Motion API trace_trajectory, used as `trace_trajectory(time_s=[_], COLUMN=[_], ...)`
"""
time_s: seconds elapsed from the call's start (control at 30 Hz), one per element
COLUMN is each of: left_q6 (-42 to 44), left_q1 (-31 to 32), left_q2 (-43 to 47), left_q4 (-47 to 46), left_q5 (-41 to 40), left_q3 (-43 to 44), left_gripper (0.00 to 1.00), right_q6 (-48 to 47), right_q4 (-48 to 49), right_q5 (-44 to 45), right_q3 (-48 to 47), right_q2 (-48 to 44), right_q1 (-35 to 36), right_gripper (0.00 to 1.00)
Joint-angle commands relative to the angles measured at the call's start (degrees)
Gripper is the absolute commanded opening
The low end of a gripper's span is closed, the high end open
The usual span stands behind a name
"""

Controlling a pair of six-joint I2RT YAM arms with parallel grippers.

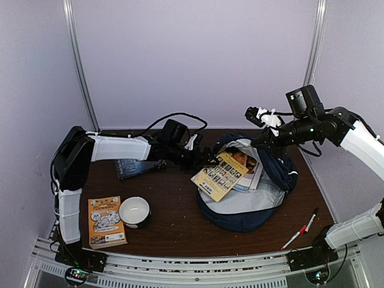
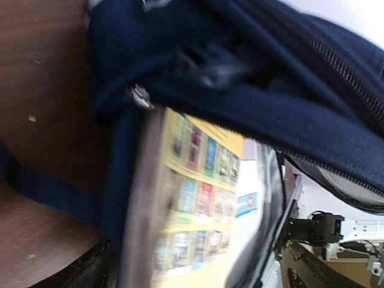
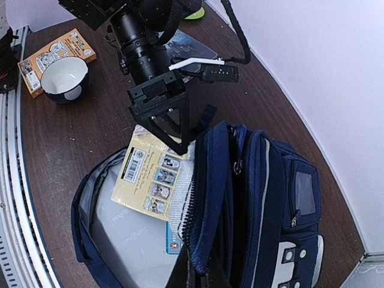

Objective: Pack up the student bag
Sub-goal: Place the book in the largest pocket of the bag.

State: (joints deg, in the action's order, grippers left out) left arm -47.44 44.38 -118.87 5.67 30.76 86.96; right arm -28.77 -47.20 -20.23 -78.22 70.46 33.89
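Observation:
The navy student bag (image 1: 242,219) lies open at the table's right middle, its grey lining showing. My right gripper (image 1: 262,140) is shut on the bag's top flap (image 3: 211,198) and holds it lifted; its fingers (image 3: 193,277) pinch the zipper edge. A yellow book (image 1: 219,174) lies half inside the opening, on top of a blue-and-white book (image 3: 173,241). My left gripper (image 1: 206,159) stands open at the yellow book's (image 3: 150,175) far end. In the left wrist view the blurred yellow book (image 2: 192,186) lies between the wide-apart fingers (image 2: 90,271), under the bag's navy fabric (image 2: 240,78).
An orange book (image 1: 106,221) and a white bowl (image 1: 134,211) sit at the front left. A dark book (image 1: 133,168) lies under the left arm. Two markers (image 1: 300,230) lie at the front right. Walls close off the back and sides.

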Motion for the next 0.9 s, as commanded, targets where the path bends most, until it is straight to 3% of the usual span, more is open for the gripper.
trace_trajectory(time_s=[0.0,0.13,0.27,0.33,0.43,0.53,0.6,0.63,0.67,0.7,0.8,0.87], left_q6=[4.7,4.8,6.1,11.3,26.1,39.6,40.1,35.8,35.1,36.5,43.1,46.2], left_q1=[0.1,0.9,1.1,2.1,6.8,10.9,11.2,11.1,10.6,10.0,10.2,11.2], left_q2=[1.5,-0.6,5.1,12.3,21.2,24.6,24.9,24.4,23.9,23.5,22.5,22.3], left_q4=[-2.8,-3.4,-7.2,-9.0,-4.6,-5.9,-10.9,-10.5,-10.7,-12.7,-11.5,-9.4], left_q5=[-5.4,-4.3,-11.3,-19.5,-37.1,-44.8,-47.0,-54.5,-55.0,-51.8,-43.3,-36.7], left_q3=[-1.4,-0.6,-6.8,-12.3,-15.3,-18.1,-21.3,-21.6,-22.4,-23.3,-20.9,-19.4], left_gripper=[0.98,0.98,0.98,0.98,0.98,0.98,0.98,0.98,0.98,0.91,0.42,0.2], right_q6=[0.6,0.5,1.0,1.2,1.3,1.2,1.3,1.5,1.6,1.7,2.0,2.6], right_q4=[4.1,4.2,4.6,4.5,4.5,4.4,4.6,4.8,5.0,5.2,5.9,7.3], right_q5=[-1.8,-1.5,-1.1,-1.5,-2.0,-2.1,-2.4,-2.6,-2.9,-3.1,-3.2,-2.7], right_q3=[-1.4,-1.5,-1.0,-0.9,-1.0,-1.3,-1.3,-1.3,-1.3,-1.3,-1.3,-0.9], right_q2=[-1.8,-1.5,-0.9,-0.8,-0.8,-0.6,-0.4,-0.2,-0.1,0.2,0.8,1.4], right_q1=[-0.4,-0.4,-0.5,-0.5,-0.6,-0.6,-0.6,-0.7,-0.7,-0.7,-0.8,-1.0], right_gripper=[0.0,0.0,0.0,0.0,0.0,0.0,0.0,0.0,0.0,0.0,0.0,0.0])
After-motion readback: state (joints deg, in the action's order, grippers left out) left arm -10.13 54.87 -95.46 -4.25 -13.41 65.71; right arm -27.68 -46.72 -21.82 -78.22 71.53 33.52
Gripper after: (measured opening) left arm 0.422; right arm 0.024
